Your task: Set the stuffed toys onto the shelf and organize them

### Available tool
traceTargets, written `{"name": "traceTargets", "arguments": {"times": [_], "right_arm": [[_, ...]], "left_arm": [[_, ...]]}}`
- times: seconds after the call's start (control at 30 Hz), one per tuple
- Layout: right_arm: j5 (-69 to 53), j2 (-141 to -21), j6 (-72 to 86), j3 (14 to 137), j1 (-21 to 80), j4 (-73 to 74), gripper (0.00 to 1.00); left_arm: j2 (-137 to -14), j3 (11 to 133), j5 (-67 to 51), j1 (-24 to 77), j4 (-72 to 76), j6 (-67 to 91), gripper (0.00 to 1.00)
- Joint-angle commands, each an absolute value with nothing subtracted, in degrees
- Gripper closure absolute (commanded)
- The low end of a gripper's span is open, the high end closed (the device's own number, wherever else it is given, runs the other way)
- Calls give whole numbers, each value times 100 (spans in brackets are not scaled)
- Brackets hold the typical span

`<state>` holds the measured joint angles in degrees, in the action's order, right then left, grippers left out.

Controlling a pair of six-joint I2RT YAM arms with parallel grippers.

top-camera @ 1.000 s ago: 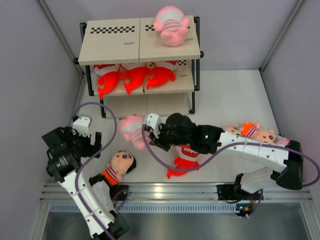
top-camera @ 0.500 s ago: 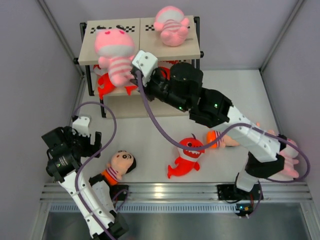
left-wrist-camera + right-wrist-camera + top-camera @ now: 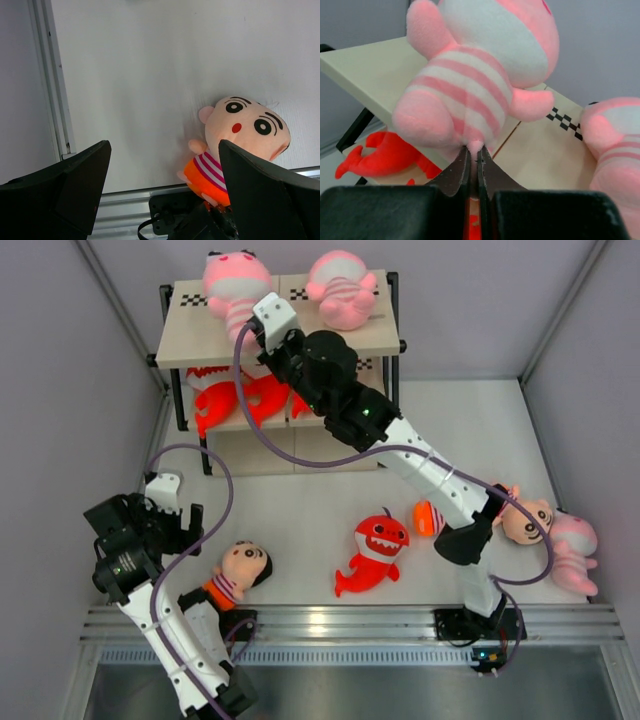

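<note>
My right gripper (image 3: pixel 258 325) (image 3: pixel 474 150) is shut on a pinch of a pink striped baby (image 3: pixel 237 285) (image 3: pixel 470 75), holding it over the left half of the shelf's top board (image 3: pixel 200 340) (image 3: pixel 375 70). A second pink baby (image 3: pixel 342 288) (image 3: pixel 615 145) lies on the right half of that board. Red sharks (image 3: pixel 225 400) (image 3: pixel 385 152) fill the middle tier. On the table lie a shark (image 3: pixel 375 545), a boy doll (image 3: pixel 240 568) (image 3: pixel 245 125) and, at the right, another boy doll (image 3: pixel 525 520) and a pink baby (image 3: pixel 572 545). My left gripper (image 3: pixel 180 520) (image 3: pixel 165 145) hangs open just left of the near boy doll.
Grey walls close in the table on the left, right and back. A metal rail (image 3: pixel 340 625) (image 3: pixel 125 197) runs along the near edge by the arm bases. The right arm stretches diagonally across the table from its base to the shelf.
The right arm has carried the pink baby from the table up and leftward to above the shelf's top board. The left arm has not moved.
</note>
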<state>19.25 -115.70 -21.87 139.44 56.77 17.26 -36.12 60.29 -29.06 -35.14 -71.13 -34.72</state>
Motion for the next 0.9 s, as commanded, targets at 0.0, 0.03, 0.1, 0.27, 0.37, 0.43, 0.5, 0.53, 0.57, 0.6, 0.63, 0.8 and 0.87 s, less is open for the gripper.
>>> {"name": "traceTargets", "arguments": {"times": [0.0,0.03,0.1,0.27,0.37,0.43,0.5,0.53,0.57,0.6,0.63,0.8,0.87], "right_arm": [[2083,-11399,-1960,14388,5485,949,100],[1961,-11417,-1960,14388,5450,941,100],[1820,-11504,-1890,14344,5336,836,100],[1776,-11689,-1521,14344,5054,870,100],[1740,-11716,-1468,14274,4975,932,100],[1662,-11725,-1450,14265,4957,975,100],[1539,-11707,-1424,14265,4948,1046,100],[1486,-11690,-1406,14265,4948,1063,100],[1442,-11663,-1363,14265,4948,1098,100],[1407,-11654,-1336,14265,4957,1133,100],[1337,-11611,-1284,14265,4948,1169,100],[1266,-11479,-1230,14177,4966,1195,99],[1274,-11478,-1239,14168,4966,1248,94]], "left_arm": [[-3560,5941,-2988,-3516,-7040,-3577,5],[-3551,5933,-2988,-3524,-7040,-3603,5],[-3560,5915,-2988,-3516,-7023,-3621,5],[-3560,5933,-2936,-3516,-7040,-3621,6],[-3551,5898,-2918,-3516,-7031,-3665,6],[-3560,5897,-2927,-3516,-7031,-3674,6],[-3560,5906,-2927,-3516,-7031,-3665,6],[-3568,5906,-2927,-3516,-7031,-3665,6],[-3568,5906,-2935,-3516,-7031,-3665,6],[-3568,5906,-2936,-3516,-7031,-3656,6],[-3568,5906,-2944,-3516,-7031,-3648,6],[-3577,5906,-2962,-3516,-7023,-3648,6],[-3568,5915,-2953,-3524,-7031,-3647,5]]}}
